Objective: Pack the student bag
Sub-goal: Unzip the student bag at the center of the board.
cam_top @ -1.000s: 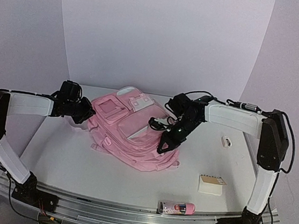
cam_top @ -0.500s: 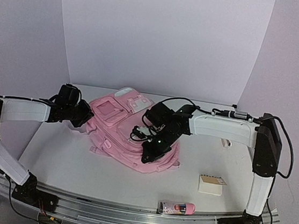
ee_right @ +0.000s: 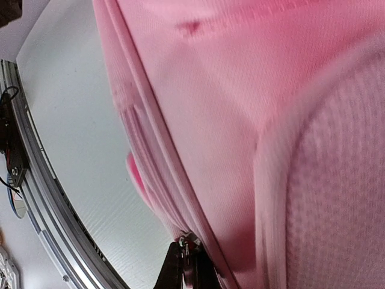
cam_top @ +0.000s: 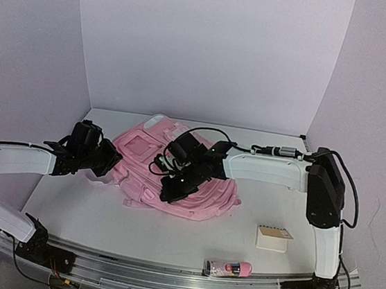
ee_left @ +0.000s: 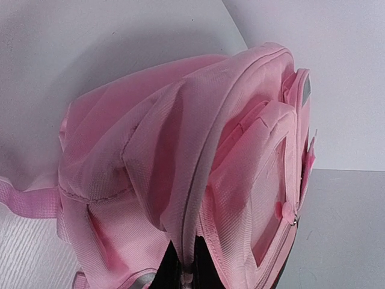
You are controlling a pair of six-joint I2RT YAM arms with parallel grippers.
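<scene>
The student bag [cam_top: 208,196], a big soft pink backpack, lies flat in the middle of the table. My left gripper [cam_top: 112,158] is at the bag's left end. In the left wrist view, the left gripper [ee_left: 187,274] is shut on a fold of the bag [ee_left: 180,138] along a zip seam. My right gripper [cam_top: 167,194] reaches over the bag to its near edge. Seen from the right wrist, the right gripper [ee_right: 191,268] is shut on a small metal zip pull [ee_right: 186,243] at the edge of the bag [ee_right: 240,120].
A beige notepad [cam_top: 274,239] lies on the table to the right of the bag. A pink tube [cam_top: 228,268] lies near the front rail [cam_top: 164,274]. White walls close in the back and both sides.
My right gripper has slid left along the bag's near edge, still shut, and the bag has bunched and shifted a little. The left arm has shifted slightly while keeping its hold.
</scene>
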